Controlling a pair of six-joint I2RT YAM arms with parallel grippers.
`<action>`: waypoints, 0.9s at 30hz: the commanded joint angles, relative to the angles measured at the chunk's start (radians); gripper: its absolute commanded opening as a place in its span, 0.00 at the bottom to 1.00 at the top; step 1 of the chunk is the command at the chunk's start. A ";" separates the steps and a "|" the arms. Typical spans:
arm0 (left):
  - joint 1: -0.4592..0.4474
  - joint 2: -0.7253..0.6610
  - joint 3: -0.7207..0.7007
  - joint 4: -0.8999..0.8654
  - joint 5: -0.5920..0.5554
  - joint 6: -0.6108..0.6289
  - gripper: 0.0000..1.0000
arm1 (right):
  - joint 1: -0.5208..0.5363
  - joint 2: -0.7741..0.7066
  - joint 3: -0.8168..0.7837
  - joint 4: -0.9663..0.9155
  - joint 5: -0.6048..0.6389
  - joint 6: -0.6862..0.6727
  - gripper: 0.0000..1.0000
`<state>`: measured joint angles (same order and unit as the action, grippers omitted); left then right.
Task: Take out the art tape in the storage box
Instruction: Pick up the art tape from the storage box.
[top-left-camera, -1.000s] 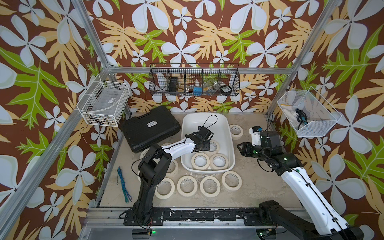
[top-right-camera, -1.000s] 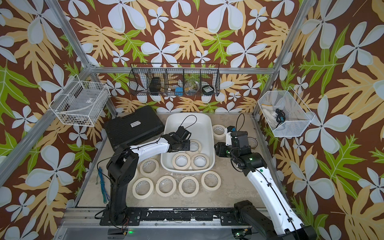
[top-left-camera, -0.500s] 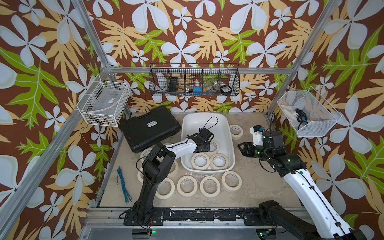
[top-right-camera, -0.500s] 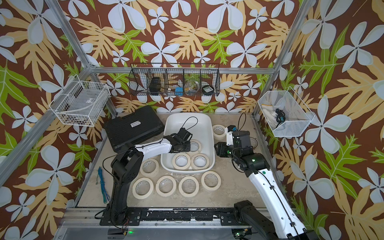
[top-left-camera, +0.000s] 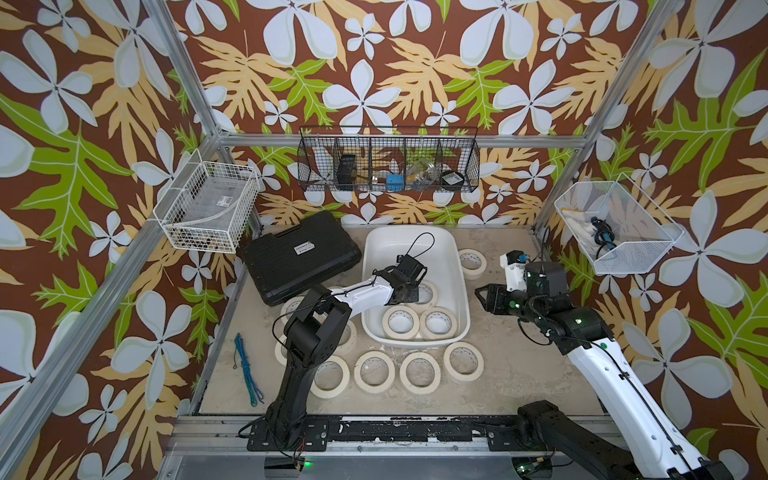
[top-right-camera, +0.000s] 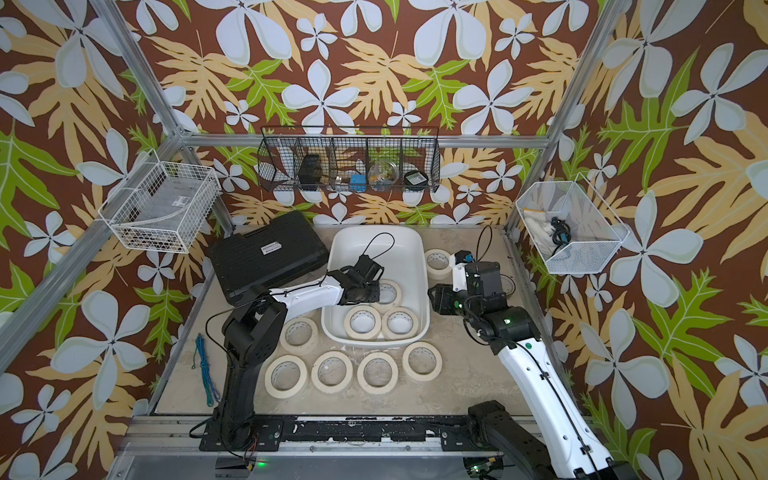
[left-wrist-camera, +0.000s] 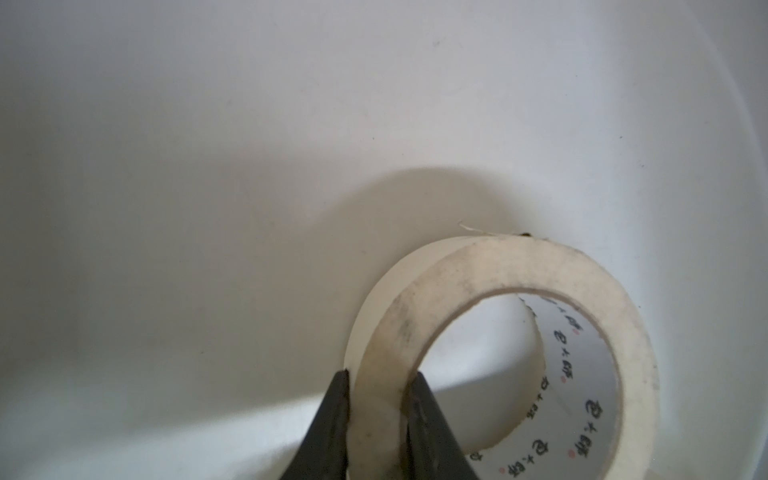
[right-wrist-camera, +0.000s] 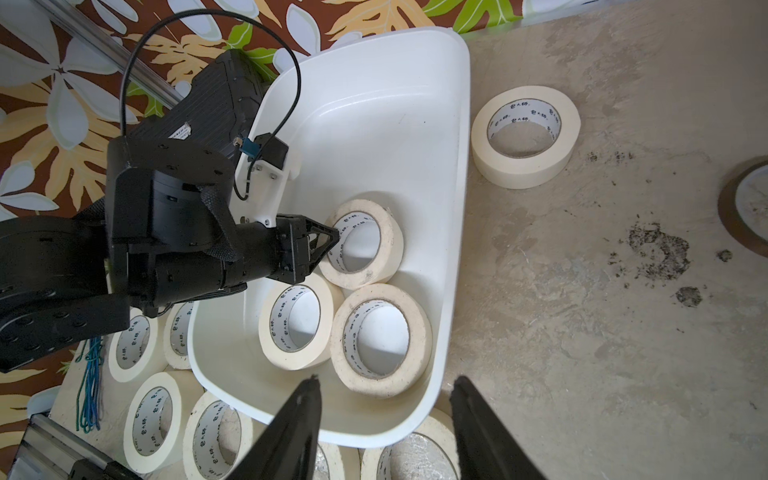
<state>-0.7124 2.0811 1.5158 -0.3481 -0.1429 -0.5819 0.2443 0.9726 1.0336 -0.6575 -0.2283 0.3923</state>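
Note:
The white storage box stands mid-table and holds three cream art tape rolls. My left gripper reaches into it. In the left wrist view that gripper is shut on the wall of one roll, one finger outside the ring and one inside. This roll lies behind the other two. My right gripper hovers just right of the box, open and holding nothing. In the right wrist view the right gripper spans the box's near corner.
Several tape rolls lie on the table in front of the box, partly under the left arm, and one lies at the back right. A black case sits left of the box, with a blue cord at front left. A thin brownish ring lies right.
My left gripper has closed onto the wall of the roll in the box. The left arm's elbow has shifted a little. The right arm has hardly moved.

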 joint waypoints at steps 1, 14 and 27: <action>0.001 -0.046 -0.003 -0.028 -0.023 -0.007 0.18 | 0.001 0.005 0.007 0.017 -0.009 0.002 0.54; -0.018 -0.164 0.108 -0.247 0.020 0.043 0.17 | 0.003 0.034 0.026 0.046 -0.028 0.014 0.54; -0.122 -0.236 0.136 -0.357 0.073 0.048 0.14 | 0.057 0.069 -0.003 0.092 -0.013 0.032 0.54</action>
<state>-0.8211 1.8664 1.6508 -0.6952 -0.0975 -0.5259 0.2939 1.0386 1.0401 -0.5938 -0.2546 0.4191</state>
